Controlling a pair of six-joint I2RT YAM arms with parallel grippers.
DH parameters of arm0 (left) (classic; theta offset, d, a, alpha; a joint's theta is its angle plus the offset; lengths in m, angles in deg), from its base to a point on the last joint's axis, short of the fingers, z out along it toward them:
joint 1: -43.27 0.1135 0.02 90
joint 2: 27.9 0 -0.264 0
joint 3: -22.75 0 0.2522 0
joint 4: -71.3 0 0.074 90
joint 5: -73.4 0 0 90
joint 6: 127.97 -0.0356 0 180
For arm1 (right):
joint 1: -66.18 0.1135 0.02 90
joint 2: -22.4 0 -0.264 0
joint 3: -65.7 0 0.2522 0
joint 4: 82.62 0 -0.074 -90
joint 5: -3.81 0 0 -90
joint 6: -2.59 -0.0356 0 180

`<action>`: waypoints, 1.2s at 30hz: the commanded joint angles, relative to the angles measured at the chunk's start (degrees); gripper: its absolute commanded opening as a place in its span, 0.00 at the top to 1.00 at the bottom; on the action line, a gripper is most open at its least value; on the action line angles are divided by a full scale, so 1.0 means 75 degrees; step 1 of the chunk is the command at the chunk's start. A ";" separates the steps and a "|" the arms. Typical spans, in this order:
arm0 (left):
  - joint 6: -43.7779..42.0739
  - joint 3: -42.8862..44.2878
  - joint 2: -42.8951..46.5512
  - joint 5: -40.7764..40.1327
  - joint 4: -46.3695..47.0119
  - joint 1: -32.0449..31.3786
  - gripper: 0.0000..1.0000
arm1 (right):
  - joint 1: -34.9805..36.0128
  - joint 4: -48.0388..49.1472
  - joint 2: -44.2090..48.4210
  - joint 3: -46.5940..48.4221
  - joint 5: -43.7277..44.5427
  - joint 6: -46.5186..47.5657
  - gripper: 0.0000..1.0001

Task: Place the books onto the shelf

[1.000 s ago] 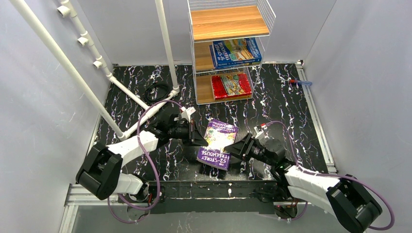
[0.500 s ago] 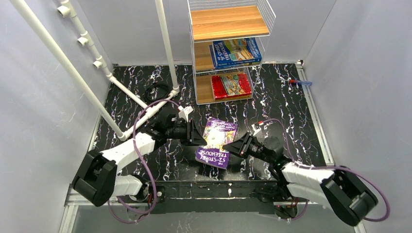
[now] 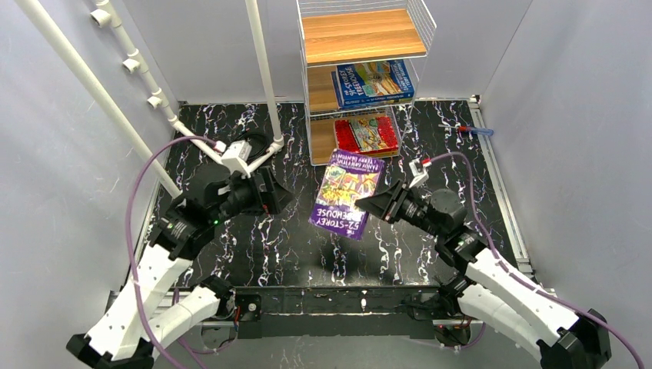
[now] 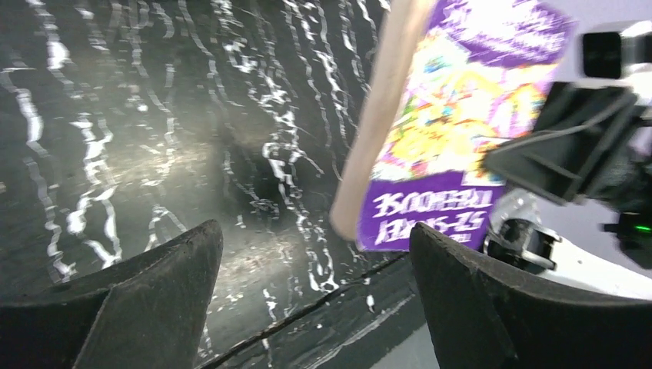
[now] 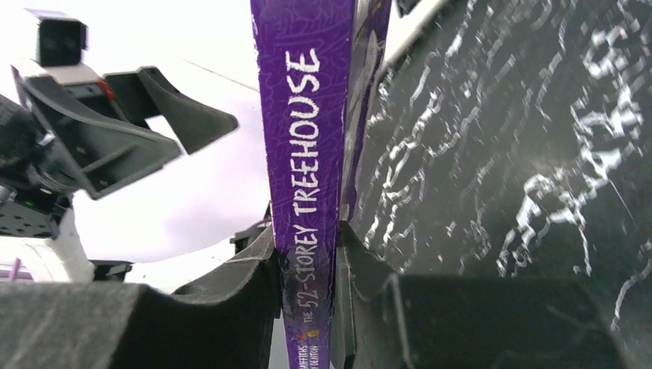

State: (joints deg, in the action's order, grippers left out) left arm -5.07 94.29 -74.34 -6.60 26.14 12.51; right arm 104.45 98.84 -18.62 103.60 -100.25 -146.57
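The purple book [image 3: 347, 194] hangs tilted above the black table in front of the shelf [image 3: 361, 37], with my right gripper [image 3: 372, 206] shut on its right edge. In the right wrist view the purple spine [image 5: 311, 154] runs up between the closed fingers of the right gripper [image 5: 307, 261]. My left gripper [image 3: 284, 197] stands open to the left of the book, apart from it. The left wrist view shows the purple book [image 4: 454, 131] beyond the spread, empty left gripper [image 4: 315, 254]. A blue book [image 3: 373, 81] lies on the middle board and a red book [image 3: 367, 133] on the lowest.
A white pipe frame [image 3: 154, 100] slants across the back left, with a black cable coil [image 3: 247, 143] by its foot. A small red and blue object [image 3: 467, 130] lies at the back right. Grey walls close in both sides.
My left gripper has opened, let go of the purple book and drawn back to the left. The right gripper has closed on the book and lifted it towards the shelf.
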 commanded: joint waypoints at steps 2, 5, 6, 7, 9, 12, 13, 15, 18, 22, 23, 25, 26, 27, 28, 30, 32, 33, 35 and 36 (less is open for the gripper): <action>-0.0211 0.0411 0.0346 -0.1597 -0.1495 0.0071 0.12 | -0.0010 -0.0494 -0.0612 0.2615 0.0060 0.1034 0.99; -0.0139 0.0384 0.0396 -0.1620 -0.1498 0.0070 0.12 | -0.0012 -0.1182 -0.1316 0.4153 0.0569 0.1388 0.99; -0.0108 0.0372 0.0406 -0.1643 -0.1508 0.0069 0.12 | -0.0015 -0.1215 -0.1510 0.4589 0.0753 0.1415 0.99; -0.0080 0.0352 0.0422 -0.1658 -0.1509 0.0069 0.12 | -0.0010 -0.0957 -0.1666 0.5035 0.0869 0.1472 0.99; -0.0033 0.0336 0.0499 -0.1712 -0.1528 0.0071 0.12 | -0.0010 -0.0823 -0.1982 0.5651 0.1385 0.1426 0.99; 0.0000 0.0346 0.0641 -0.1841 -0.1623 0.0066 0.12 | -0.0015 -0.0384 -0.2349 0.6204 0.2253 0.1226 0.99; -0.0004 0.0363 0.0691 -0.1881 -0.1661 0.0069 0.12 | -0.0015 -0.0173 -0.2428 0.6290 0.2617 0.1112 0.99; -0.0005 0.0370 0.0756 -0.1927 -0.1726 0.0071 0.12 | -0.0010 0.0306 -0.2553 0.6312 0.3537 0.0764 0.99; -0.0005 0.0376 0.0824 -0.1947 -0.1778 0.0065 0.12 | -0.0015 0.1283 -0.2858 0.6168 0.4719 0.0334 0.99; -0.0036 0.0443 0.0847 -0.1979 -0.1877 0.0071 0.13 | -0.0012 0.1806 -0.3660 0.6640 0.5814 -0.0078 0.99; -0.0039 0.0466 0.0867 -0.1995 -0.1912 0.0063 0.13 | -0.0015 0.1869 -0.3874 0.6754 0.6115 -0.0246 0.99; -0.0036 0.0496 0.0919 -0.2030 -0.1968 0.0070 0.13 | -0.0009 0.2286 -0.4207 0.6811 0.6618 -0.0574 0.99; -0.0039 0.0509 0.0955 -0.2040 -0.2004 0.0069 0.13 | -0.0013 0.2504 -0.4344 0.6812 0.6858 -0.0795 0.99; -0.0040 0.0509 0.0996 -0.2043 -0.2028 0.0070 0.13 | -0.0015 0.2694 -0.4459 0.6831 0.7041 -0.0891 0.99; -0.0029 0.0515 0.1027 -0.2043 -0.2054 0.0071 0.13 | -0.0013 0.2863 -0.4580 0.6878 0.7235 -0.0946 0.99; -0.0012 0.0526 0.1088 -0.2042 -0.2130 0.0071 0.13 | -0.0012 0.2919 -0.4831 0.7043 0.7512 -0.1269 0.99; 0.0001 0.0534 0.1140 -0.2064 -0.2189 0.0071 0.13 | -0.0015 0.3077 -0.4993 0.7159 0.7704 -0.1440 0.99; 0.0006 0.0528 0.1168 -0.2084 -0.2208 0.0071 0.13 | -0.0015 0.3116 -0.5106 0.7245 0.7737 -0.1537 0.99; 0.0007 0.0531 0.1207 -0.2100 -0.2240 0.0071 0.13 | -0.0010 0.3147 -0.5233 0.7407 0.7776 -0.1707 0.99; 0.0007 0.0534 0.1218 -0.2094 -0.2246 0.0071 0.13 | -0.0010 0.3201 -0.5287 0.7464 0.7718 -0.1770 0.99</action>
State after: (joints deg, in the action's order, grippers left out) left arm -4.96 96.28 -65.81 -20.74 10.98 12.79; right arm 105.41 112.35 -58.00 154.07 -49.32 -156.06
